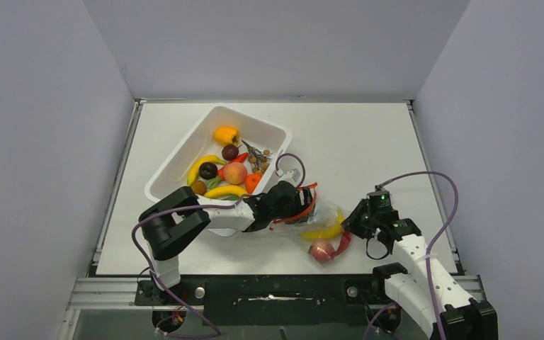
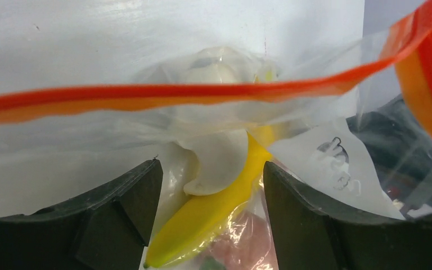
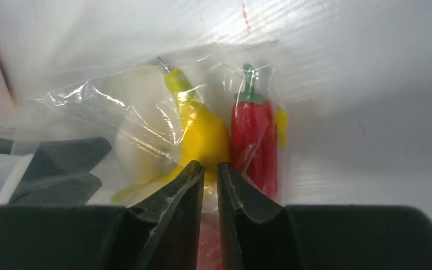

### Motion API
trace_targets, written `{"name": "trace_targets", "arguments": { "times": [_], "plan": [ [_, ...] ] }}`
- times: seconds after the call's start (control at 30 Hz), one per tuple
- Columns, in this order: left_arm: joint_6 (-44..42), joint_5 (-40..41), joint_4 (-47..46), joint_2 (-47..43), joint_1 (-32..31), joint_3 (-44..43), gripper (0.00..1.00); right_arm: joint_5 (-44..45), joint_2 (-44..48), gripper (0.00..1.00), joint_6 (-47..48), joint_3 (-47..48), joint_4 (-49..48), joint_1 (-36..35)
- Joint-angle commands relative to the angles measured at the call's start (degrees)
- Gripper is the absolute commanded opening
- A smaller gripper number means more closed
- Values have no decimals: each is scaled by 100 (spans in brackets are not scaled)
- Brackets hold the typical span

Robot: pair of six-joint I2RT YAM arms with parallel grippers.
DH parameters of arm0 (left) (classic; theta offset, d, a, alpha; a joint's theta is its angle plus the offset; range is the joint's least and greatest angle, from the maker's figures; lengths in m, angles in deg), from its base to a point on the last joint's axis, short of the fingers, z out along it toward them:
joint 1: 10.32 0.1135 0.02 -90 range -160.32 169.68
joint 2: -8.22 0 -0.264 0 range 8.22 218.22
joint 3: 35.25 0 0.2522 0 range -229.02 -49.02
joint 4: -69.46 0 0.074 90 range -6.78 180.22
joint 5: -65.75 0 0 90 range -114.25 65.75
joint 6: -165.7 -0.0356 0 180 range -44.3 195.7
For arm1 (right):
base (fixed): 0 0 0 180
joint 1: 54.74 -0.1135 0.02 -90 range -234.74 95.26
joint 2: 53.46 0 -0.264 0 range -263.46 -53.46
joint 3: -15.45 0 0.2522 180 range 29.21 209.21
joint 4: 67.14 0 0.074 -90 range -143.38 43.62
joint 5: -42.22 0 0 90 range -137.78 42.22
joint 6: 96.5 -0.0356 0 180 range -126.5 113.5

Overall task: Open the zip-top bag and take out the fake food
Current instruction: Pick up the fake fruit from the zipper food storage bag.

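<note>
Left hand (image 2: 211, 169) spread at the zip-top bag (image 2: 337, 163) mouth, right hand (image 3: 210, 169) pinching its plastic; print unreadable.

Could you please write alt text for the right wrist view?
The right gripper pinches the clear zip-top bag on a white table. Inside lie a yellow banana, a red chili and a white piece.

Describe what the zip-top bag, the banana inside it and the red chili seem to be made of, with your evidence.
The zip-top bag looks like thin clear plastic film: it crinkles and glints. The banana is probably moulded plastic, smooth yellow with a soft sheen. The chili seems the same: glossy red, bright highlights.
</note>
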Motion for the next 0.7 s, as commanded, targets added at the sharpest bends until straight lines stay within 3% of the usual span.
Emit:
{"name": "trace_targets", "arguments": {
  "times": [0.0,0.3,0.67],
  "plan": [
    [123,-152,2,157,-34,-476,65,-891,-75,18,126,-228,-691,179],
    [173,-169,218,412,-135,-735,66,-967,151,19,58,-543,-856,189],
    [-250,-13,875,367,-144,-760,55,-1055,140,19,145,-394,-793,201]
  ]
}}
